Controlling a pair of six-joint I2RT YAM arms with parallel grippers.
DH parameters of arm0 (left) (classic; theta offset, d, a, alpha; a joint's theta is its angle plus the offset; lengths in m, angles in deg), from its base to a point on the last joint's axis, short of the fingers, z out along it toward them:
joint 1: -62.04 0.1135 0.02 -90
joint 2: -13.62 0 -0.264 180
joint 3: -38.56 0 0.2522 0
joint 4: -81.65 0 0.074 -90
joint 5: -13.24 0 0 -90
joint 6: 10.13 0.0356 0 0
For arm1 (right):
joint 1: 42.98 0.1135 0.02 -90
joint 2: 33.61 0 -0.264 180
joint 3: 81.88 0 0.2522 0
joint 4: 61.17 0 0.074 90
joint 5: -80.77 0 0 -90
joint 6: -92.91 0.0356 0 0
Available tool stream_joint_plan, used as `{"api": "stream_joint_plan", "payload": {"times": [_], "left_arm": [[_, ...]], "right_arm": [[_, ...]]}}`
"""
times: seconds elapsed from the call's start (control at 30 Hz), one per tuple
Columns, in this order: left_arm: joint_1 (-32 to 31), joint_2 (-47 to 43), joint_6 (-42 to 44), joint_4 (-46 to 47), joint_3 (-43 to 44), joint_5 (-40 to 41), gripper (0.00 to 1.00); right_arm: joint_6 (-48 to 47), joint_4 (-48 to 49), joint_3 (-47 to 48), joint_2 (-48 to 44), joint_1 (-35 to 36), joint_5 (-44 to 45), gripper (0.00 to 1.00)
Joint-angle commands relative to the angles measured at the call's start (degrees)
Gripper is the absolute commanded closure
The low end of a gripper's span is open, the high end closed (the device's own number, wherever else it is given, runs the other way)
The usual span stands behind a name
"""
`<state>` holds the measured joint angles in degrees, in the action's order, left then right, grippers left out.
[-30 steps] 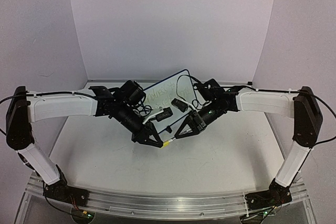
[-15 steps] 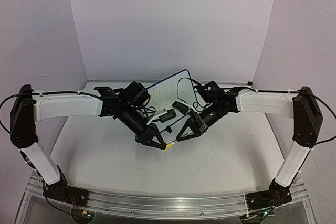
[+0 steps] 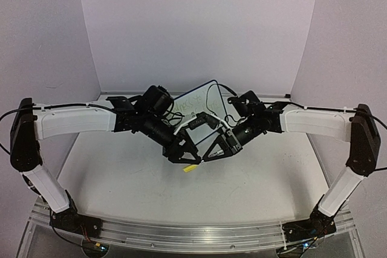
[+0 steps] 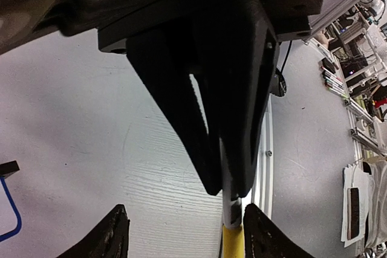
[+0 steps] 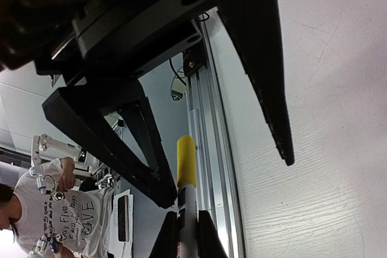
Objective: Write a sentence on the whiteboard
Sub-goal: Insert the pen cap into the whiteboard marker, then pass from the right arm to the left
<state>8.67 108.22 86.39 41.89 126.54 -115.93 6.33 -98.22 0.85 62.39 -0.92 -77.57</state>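
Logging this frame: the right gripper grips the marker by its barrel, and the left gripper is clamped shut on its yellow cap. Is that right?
Not quite. The left gripper is not clamped shut: its fingers stand wide apart on either side of the yellow cap, as the right wrist view shows. The right gripper does grip the marker by its barrel.
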Motion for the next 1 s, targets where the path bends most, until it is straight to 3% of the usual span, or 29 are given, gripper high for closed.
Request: {"api": "stream_joint_plan", "payload": {"times": [0.0,0.33,0.7,0.97], "left_arm": [[0.1,-5.3,-3.2,5.5,-2.9,4.5,0.18],[2.6,-16.2,-17.1,17.7,-14.8,6.8,0.01],[4.9,-18.7,-30.7,35.4,-24.0,-1.8,0.01],[4.9,-17.5,-32.3,36.3,-23.8,-4.1,0.01]], "right_arm": [[3.2,6.6,-1.6,-4.4,-1.4,1.3,1.0],[10.3,16.4,-5.1,-9.3,-3.6,4.3,1.0],[20.0,30.8,-9.1,-14.0,-3.6,7.9,1.0],[21.6,33.3,-8.4,-13.2,-3.5,5.9,1.0]]}}
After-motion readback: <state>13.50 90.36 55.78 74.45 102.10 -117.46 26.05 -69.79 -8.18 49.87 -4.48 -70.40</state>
